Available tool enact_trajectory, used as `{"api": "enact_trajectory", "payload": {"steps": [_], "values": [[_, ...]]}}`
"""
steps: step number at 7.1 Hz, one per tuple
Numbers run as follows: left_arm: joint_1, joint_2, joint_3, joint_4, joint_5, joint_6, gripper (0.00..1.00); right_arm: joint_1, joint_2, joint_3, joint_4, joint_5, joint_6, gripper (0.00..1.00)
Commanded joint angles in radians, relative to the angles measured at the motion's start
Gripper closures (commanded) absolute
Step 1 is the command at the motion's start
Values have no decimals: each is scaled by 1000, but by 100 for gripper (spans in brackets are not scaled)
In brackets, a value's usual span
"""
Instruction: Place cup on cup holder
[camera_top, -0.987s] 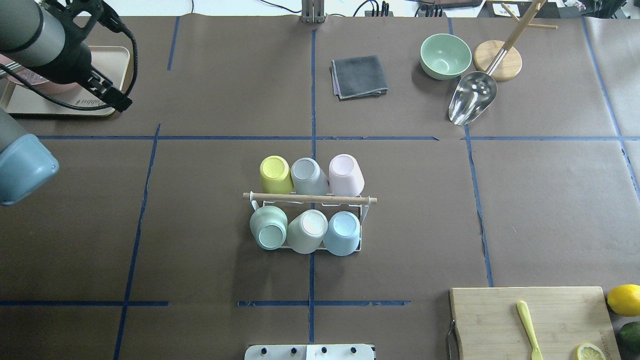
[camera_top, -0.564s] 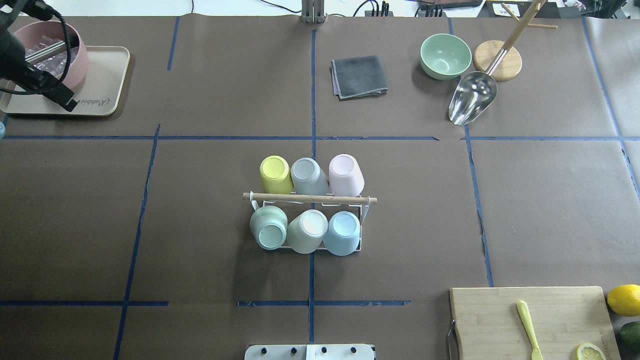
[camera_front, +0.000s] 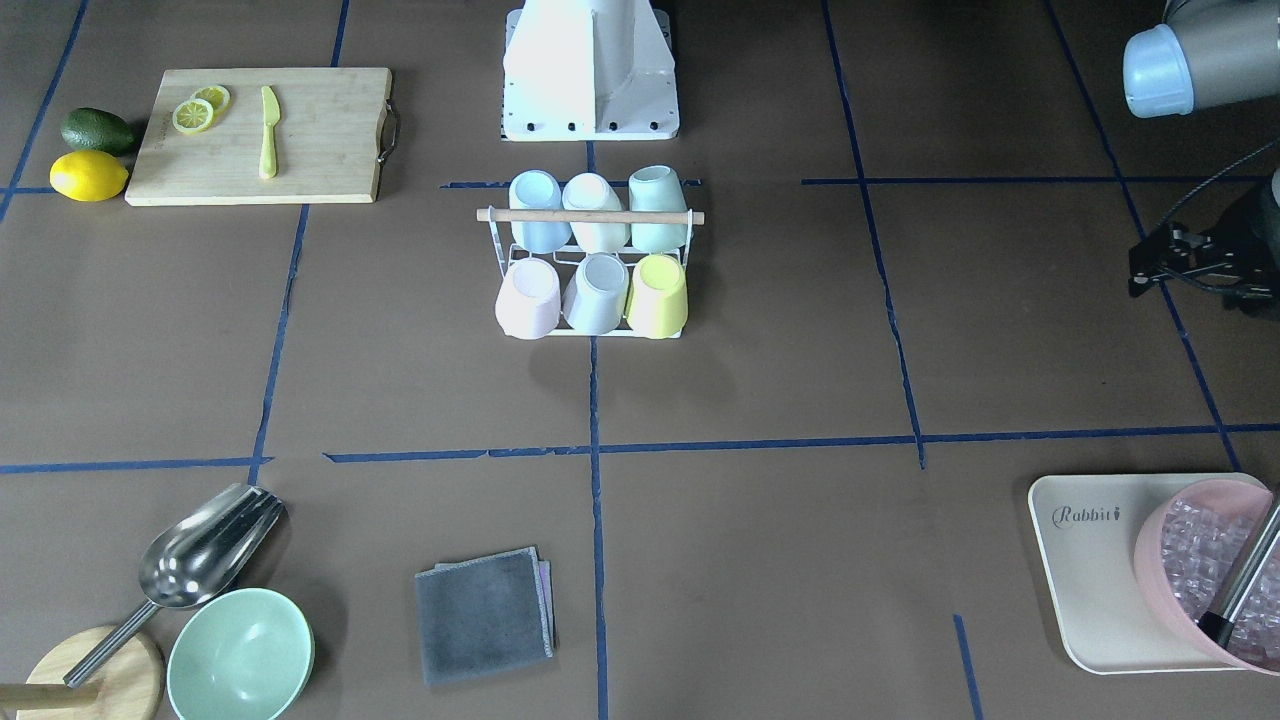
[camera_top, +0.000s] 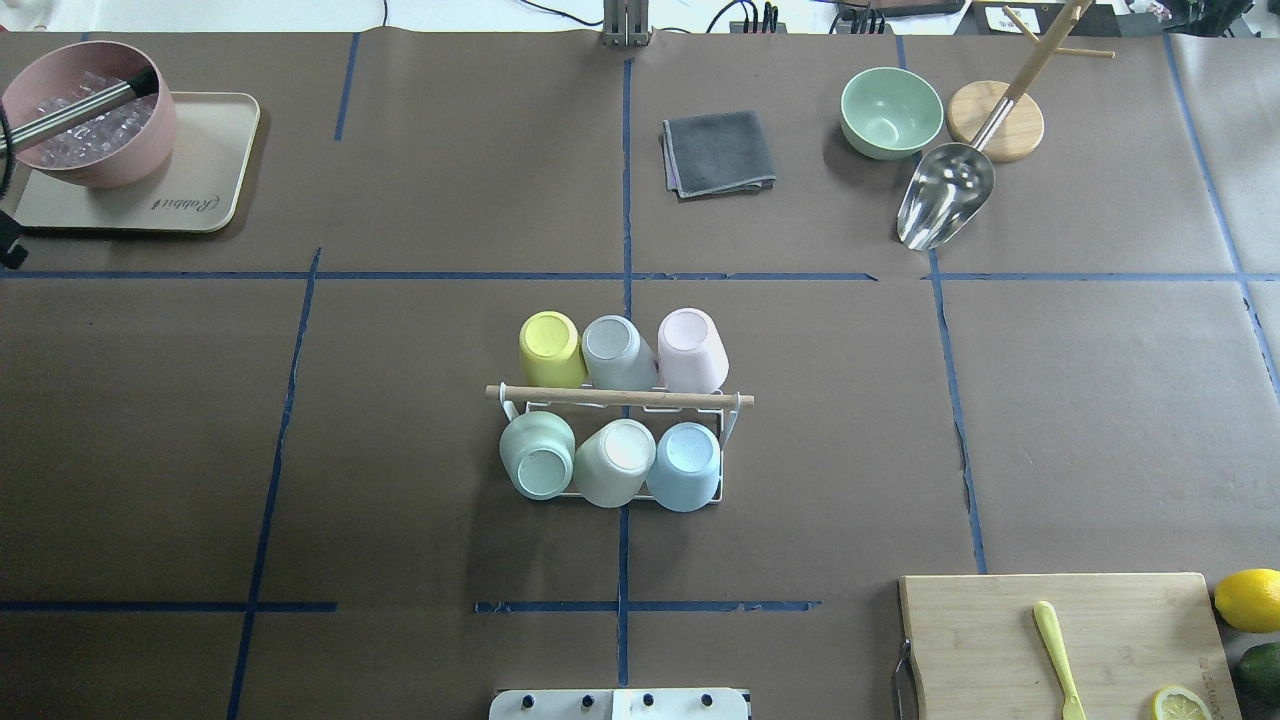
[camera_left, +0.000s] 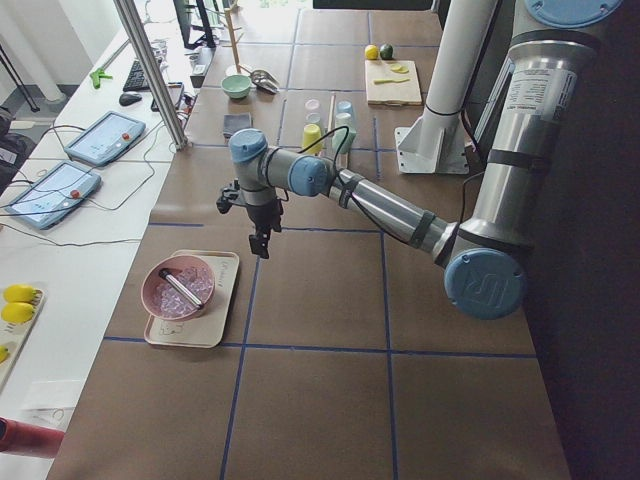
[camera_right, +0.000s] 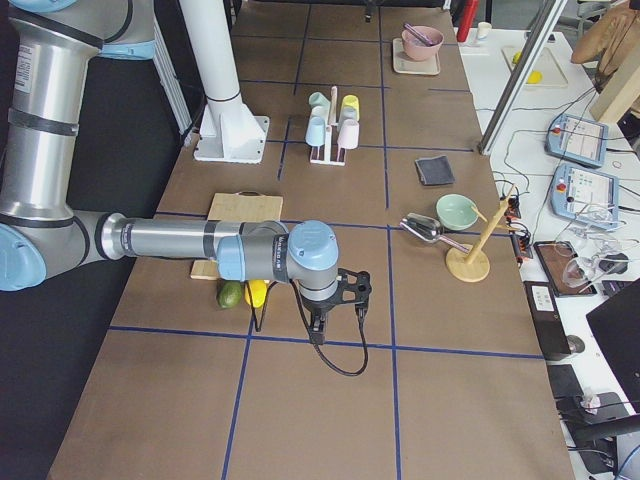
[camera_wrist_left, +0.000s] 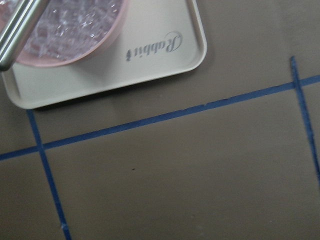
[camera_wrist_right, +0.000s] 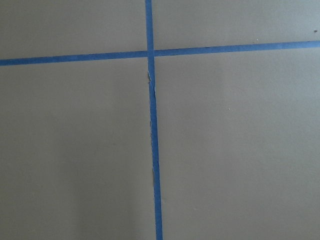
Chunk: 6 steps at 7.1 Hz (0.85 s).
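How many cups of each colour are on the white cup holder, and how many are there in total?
yellow cup: 1
grey-blue cup: 1
pink cup: 1
green cup: 1
cream cup: 1
light blue cup: 1
Total: 6, all on the cup holder

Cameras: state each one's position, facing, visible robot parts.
Front-facing: across table, facing robot, cup holder central; base, left arm.
Overhead: behind robot, looking down; base edge.
Exterior left: table's left end; left end effector.
Exterior right: opposite end; right end effector.
Left wrist: down on tray; nothing.
Right wrist: down on tape; nothing.
First two share the cup holder.
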Motion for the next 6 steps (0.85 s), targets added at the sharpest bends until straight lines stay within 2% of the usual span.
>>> {"api": "enact_trajectory", "payload": {"steps": [1, 3, 4, 5, 6], "values": [[-89, 110, 47, -57, -2, -4, 0, 31, 8, -8, -72, -33, -124, 0], [-197, 170, 72, -73, -29, 54, 0, 20, 129, -40, -158, -44, -129, 0], [-229, 207, 116, -166, -96, 74, 0, 17, 207, -83, -209, -47, -129, 0], [-242, 220, 113, -194, -171, 65, 0, 21, 200, -82, -201, -50, -134, 0], [-264, 229, 106, -185, -196, 63, 0, 20, 214, -87, -200, -50, -140, 0]]}}
